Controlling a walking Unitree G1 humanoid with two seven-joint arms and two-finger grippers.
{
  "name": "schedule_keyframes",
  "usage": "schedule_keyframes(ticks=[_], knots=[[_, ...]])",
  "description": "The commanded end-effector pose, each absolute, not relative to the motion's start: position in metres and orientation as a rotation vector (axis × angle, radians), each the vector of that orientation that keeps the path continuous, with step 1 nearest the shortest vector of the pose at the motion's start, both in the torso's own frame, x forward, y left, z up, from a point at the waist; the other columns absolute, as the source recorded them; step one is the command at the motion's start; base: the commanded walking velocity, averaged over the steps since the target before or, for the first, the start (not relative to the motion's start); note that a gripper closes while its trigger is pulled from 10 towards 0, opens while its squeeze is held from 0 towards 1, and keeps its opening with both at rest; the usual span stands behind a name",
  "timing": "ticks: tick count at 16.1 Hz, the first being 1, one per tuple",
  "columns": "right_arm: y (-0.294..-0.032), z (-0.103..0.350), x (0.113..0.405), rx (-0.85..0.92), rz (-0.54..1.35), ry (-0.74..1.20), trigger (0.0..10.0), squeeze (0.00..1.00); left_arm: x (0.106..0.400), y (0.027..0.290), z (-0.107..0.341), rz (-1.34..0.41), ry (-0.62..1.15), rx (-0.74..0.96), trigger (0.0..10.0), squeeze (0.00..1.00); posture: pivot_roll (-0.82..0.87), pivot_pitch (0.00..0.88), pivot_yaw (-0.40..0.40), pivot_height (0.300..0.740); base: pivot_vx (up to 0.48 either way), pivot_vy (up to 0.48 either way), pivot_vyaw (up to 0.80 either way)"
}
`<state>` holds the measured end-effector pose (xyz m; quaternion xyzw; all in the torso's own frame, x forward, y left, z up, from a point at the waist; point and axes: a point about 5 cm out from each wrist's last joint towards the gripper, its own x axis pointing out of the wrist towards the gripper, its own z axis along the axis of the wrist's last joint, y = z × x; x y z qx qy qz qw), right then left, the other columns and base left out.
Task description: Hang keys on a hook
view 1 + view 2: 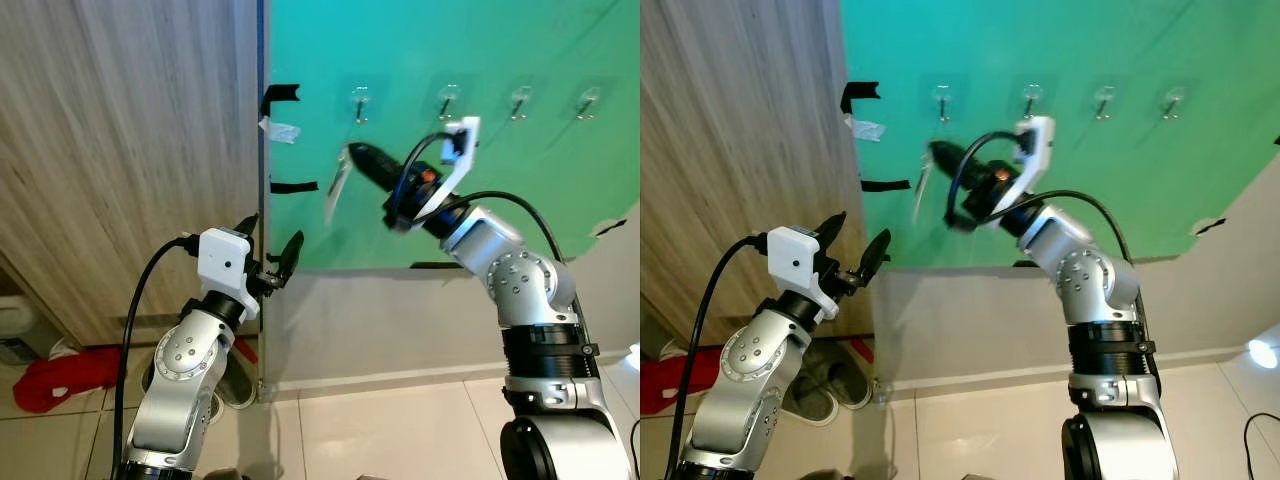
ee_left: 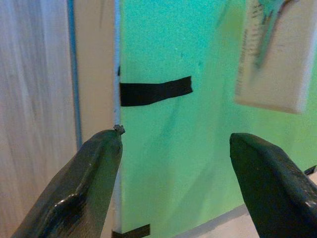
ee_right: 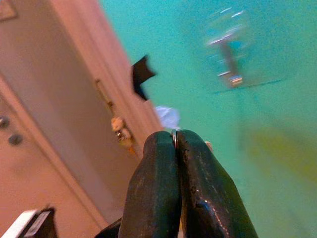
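Hooks [image 1: 361, 103] line the board [image 1: 520, 200], right of wooden panel [image 1: 120, 150].

Bright even light; right wrist view blurred, hooks smeared

A big green board [image 1: 500, 60] hangs on the wall. Strips of black tape [image 1: 280, 94] hold its left edge, and a bit of white tape [image 1: 280, 130] sits just below the top strip. To the left is a wooden panel [image 1: 120, 130]. Down on the tiled floor [image 1: 380, 430] lie a red cloth [image 1: 60, 378] and some grey shoes [image 1: 825, 385].
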<state>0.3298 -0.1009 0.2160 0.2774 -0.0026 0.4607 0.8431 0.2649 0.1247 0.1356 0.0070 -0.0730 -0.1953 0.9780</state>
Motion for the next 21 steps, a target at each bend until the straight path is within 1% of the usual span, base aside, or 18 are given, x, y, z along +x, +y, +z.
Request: schedule_keyframes(ticks=[1,5,10,15,18,21], knots=[[-0.102,0.221,0.327,0.551,0.997,-0.016,10.0,0.0,0.263,0.121,0.14,-0.404,-0.166,0.012,10.0,0.0,-0.03,0.02,-0.107,0.74,0.0,0.0,0.0],[-0.102,0.224,0.334,0.552,0.952,-0.043,10.0,0.0,0.263,0.12,0.14,-0.407,-0.165,0.012,10.0,0.0,-0.03,0.021,-0.105,0.74,0.0,0.0,0.0],[-0.112,0.226,0.346,0.595,0.844,-0.089,10.0,0.0,0.263,0.12,0.14,-0.41,-0.165,0.011,10.0,0.0,-0.03,0.025,-0.105,0.74,0.0,0.0,0.0],[-0.109,0.232,0.345,0.611,0.87,-0.117,10.0,0.0,0.261,0.119,0.138,-0.427,-0.162,0.022,10.0,0.0,-0.03,0.031,-0.103,0.74,0.0,0.0,0.0],[-0.103,0.236,0.341,0.584,0.911,-0.123,10.0,0.0,0.261,0.117,0.138,-0.432,-0.162,0.025,10.0,0.0,-0.03,0.033,-0.101,0.74,0.0,0.0,0.0],[-0.104,0.24,0.343,0.575,0.905,-0.14,10.0,0.0,0.261,0.117,0.138,-0.436,-0.162,0.024,10.0,0.0,-0.04,0.034,-0.1,0.74,0.0,0.0,0.0]])
